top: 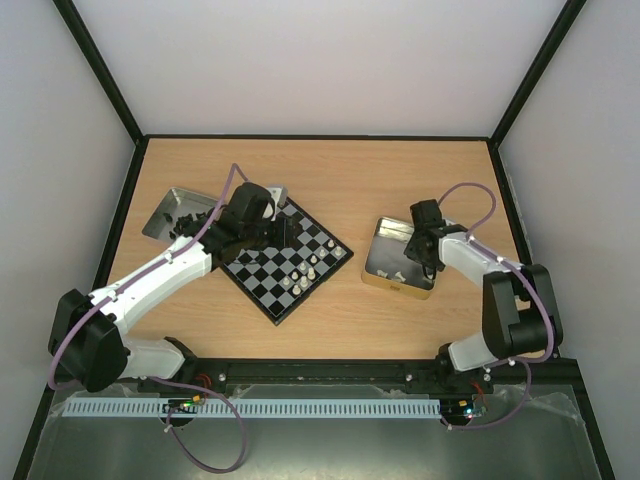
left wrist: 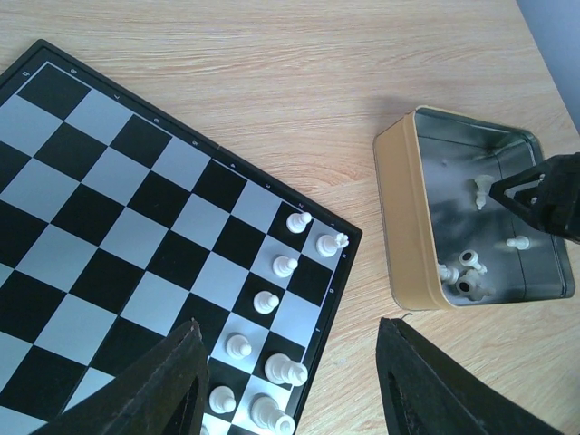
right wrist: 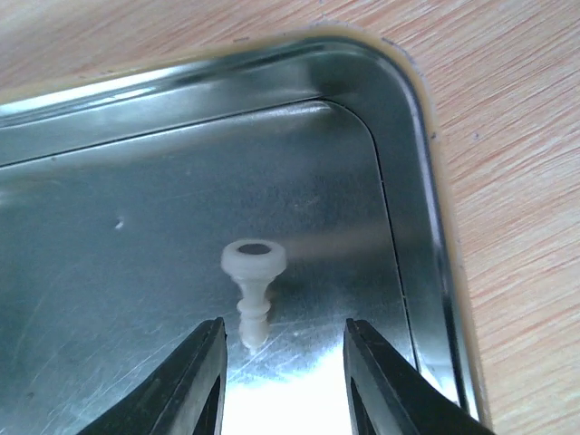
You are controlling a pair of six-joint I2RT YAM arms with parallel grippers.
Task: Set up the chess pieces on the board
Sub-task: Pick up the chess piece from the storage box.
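Wood counter (top: 400, 170) carries everything. The checkered board (left wrist: 118, 199) sits left of centre, turned corner-on, under the left arm (top: 150, 280). A shallow metal tray (top: 170, 215) lies at the board's far-left side, and a gold-walled tin (left wrist: 399, 217) lies right of the board, apart from it. The left pincer (left wrist: 290, 324) hangs over the board's far part, spread wide with nothing between. The right pincer (right wrist: 285, 328) is down inside the tin, gap fairly narrow, either side of one white piece (right wrist: 252, 281) lying on the tin floor, not touching it. White chess pieces (left wrist: 265, 302) stand in two short rows along the board's near-right edge; a few more lie in the tin's near part.
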